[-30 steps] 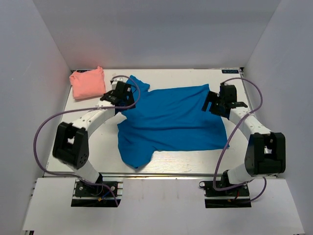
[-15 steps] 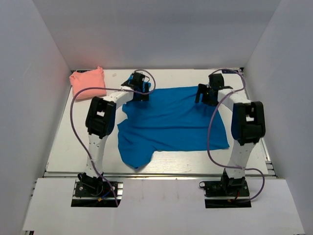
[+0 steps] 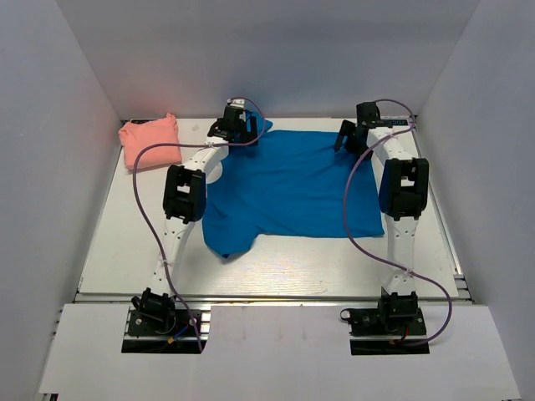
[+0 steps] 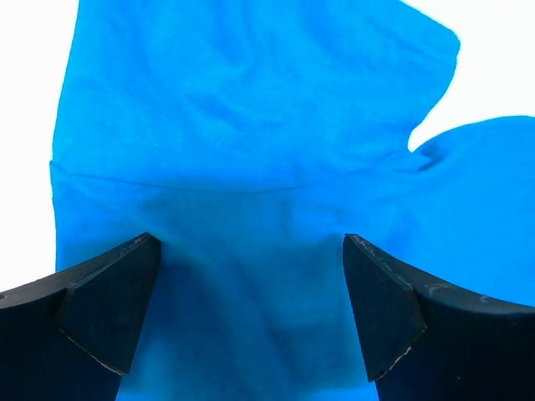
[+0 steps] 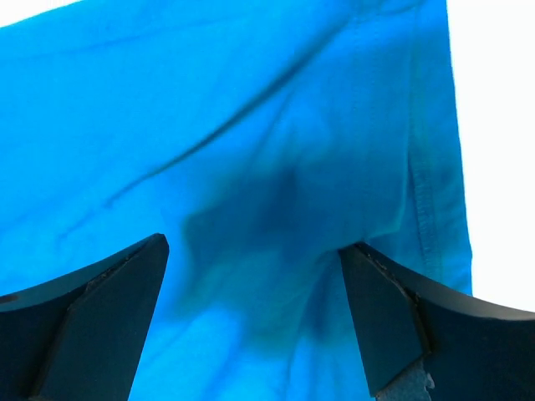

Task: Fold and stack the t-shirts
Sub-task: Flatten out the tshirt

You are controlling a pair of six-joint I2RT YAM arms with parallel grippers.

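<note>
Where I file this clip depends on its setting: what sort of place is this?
Probably a robot test cell: plain walls enclose a white table, a left arm and right arm are bolted at its near edge, and a blue shirt and pink shirt lie on it.

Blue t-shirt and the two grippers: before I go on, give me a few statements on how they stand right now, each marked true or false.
1. The left gripper and the right gripper both stand open over blue cloth. True.
2. The blue t-shirt is folded into a small bundle. False: it lies spread out on the table.
3. The pink t-shirt is stacked on the blue one. False: it sits apart as a bundle in the far left corner.
4. Both grippers are at the far edge of the blue t-shirt, one near each far corner. True.
</note>
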